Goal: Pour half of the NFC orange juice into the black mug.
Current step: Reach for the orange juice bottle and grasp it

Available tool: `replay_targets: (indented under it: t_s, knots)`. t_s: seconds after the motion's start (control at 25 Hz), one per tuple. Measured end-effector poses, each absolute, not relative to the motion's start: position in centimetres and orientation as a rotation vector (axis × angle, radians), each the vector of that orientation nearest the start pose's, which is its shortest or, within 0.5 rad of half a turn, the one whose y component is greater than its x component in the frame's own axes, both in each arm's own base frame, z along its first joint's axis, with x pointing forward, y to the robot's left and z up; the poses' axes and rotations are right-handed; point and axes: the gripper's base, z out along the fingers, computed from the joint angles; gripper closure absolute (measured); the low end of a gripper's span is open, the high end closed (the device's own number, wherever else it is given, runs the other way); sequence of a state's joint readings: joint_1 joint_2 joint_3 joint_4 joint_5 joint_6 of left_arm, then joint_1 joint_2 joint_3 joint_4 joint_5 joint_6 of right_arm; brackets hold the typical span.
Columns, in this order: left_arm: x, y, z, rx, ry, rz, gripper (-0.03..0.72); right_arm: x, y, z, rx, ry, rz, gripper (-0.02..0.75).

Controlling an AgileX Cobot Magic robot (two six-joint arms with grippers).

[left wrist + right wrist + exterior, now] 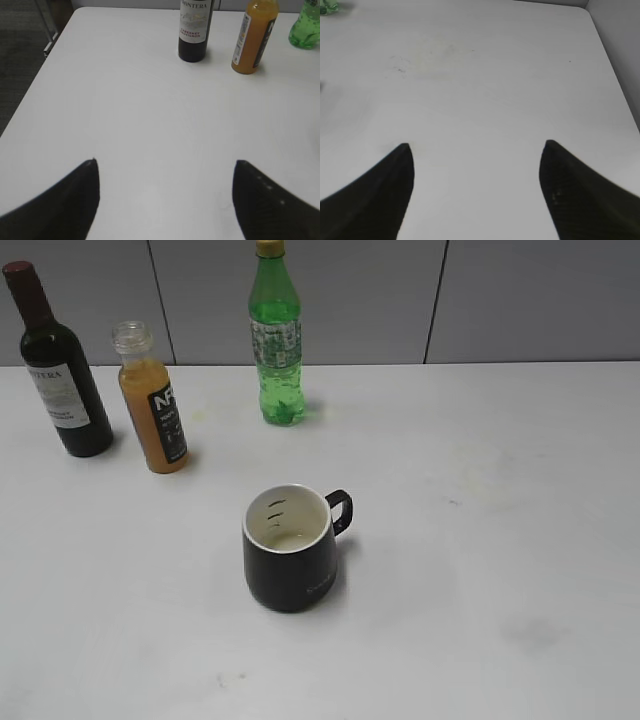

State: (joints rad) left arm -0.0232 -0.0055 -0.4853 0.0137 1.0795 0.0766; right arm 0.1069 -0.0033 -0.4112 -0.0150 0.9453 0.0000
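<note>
The NFC orange juice bottle [153, 410] stands upright and capless at the left back of the white table; it also shows in the left wrist view [254, 37]. The black mug [290, 548] with a white inside stands in the middle, its handle to the right, a little pale residue at its bottom. Neither gripper shows in the exterior view. My left gripper [165, 165] is open and empty over bare table, well short of the bottles. My right gripper [476, 146] is open and empty over bare table; the mug is out of its view.
A dark wine bottle [57, 365] stands left of the juice, also in the left wrist view [195, 30]. A green soda bottle [275, 335] stands at the back middle. The table's left edge [35, 90] and right edge [615, 80] show. A grey wall stands behind.
</note>
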Motion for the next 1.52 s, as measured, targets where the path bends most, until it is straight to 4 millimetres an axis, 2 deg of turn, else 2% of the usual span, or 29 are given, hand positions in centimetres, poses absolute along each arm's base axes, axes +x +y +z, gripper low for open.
replay_targets:
  t_s: [0.12, 0.24, 0.36, 0.56, 0.8, 0.92, 1.2, 1.52]
  knots:
    - [-0.5, 0.1, 27.5, 0.101, 2.043, 0.050, 0.046, 0.9, 0.0, 26.1, -0.109, 2.012, 0.050, 0.146]
    - [-0.1, 0.1, 28.6, 0.096, 1.923, 0.052, 0.047, 0.9, 0.0, 26.1, -0.109, 2.012, 0.050, 0.146]
    - [1.1, 0.1, 29.7, 0.092, 1.806, 0.054, 0.048, 0.9, 0.0, 26.1, -0.109, 2.012, 0.050, 0.146]
    - [5.3, -0.2, 29.5, 0.079, 1.725, 0.023, 0.049, 0.9, 0.0, 26.1, -0.109, 2.012, 0.050, 0.146]
    - [10.4, -0.4, 28.7, 0.073, 1.537, 0.015, 0.053, 0.9, 0.0, 26.1, -0.109, 2.012, 0.050, 0.146]
    - [12.9, -0.8, 28.2, 0.113, 1.521, 0.019, 0.057, 0.9, 0.0, 26.1, -0.109, 2.012, 0.050, 0.146]
    - [18.2, -3.1, 24.8, 0.228, 1.584, -0.059, 0.069, 0.9, 0.0, 26.1, -0.109, 2.012, 0.050, 0.146]
    - [23.0, -4.7, 19.3, 0.298, 1.723, -0.088, 0.070, 0.9, 0.0, 26.1, -0.109, 2.012, 0.050, 0.146]
